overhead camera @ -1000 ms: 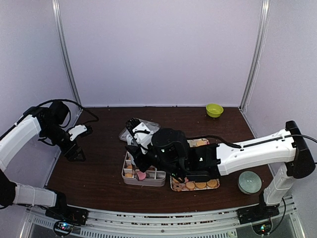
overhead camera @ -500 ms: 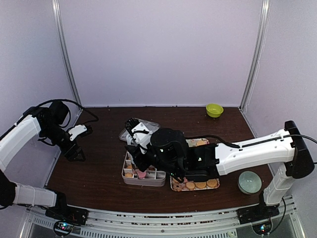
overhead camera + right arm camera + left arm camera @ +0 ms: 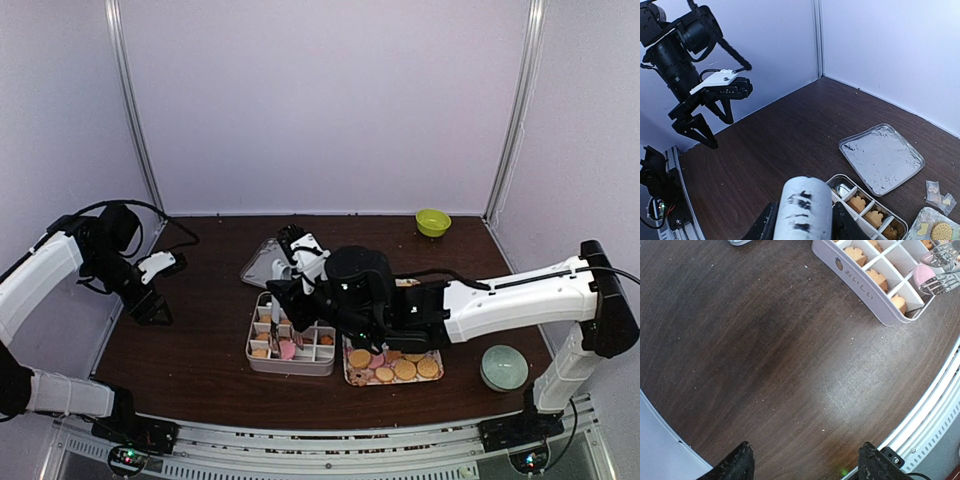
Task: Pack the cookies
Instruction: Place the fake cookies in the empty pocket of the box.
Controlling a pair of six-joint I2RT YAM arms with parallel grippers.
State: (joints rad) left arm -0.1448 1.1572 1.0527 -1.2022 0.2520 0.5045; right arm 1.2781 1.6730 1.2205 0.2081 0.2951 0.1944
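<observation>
Golden cookies [image 3: 395, 368] lie on the floral tray [image 3: 352, 378]. More cookies [image 3: 877, 279] fill compartments of the white divided box [image 3: 290, 366]. My right gripper [image 3: 289, 290] hangs over the box's back half, shut on the white-wrapped handle of the metal tongs [image 3: 805, 210]. In the left wrist view the tongs' tips [image 3: 941, 283] sit on either side of a pink cookie [image 3: 921, 274] in the box's front row, one compartment over from the near corner; whether they still pinch it I cannot tell. My left gripper [image 3: 805, 462] is open over bare table far to the left, its fingertips [image 3: 740, 461] wide apart.
The box's clear plastic lid [image 3: 268, 262] lies just behind the box. A green bowl [image 3: 433, 221] stands at the back right and a pale round dish [image 3: 504, 367] at the front right. Small wrappers [image 3: 937, 192] lie by the tray. The left wall and front rail [image 3: 935, 405] are close to the left gripper.
The right arm's wrist has drawn back and to the right, uncovering more of the floral tray. The pink cookie stays at the same spot in the box. The left arm is unchanged.
</observation>
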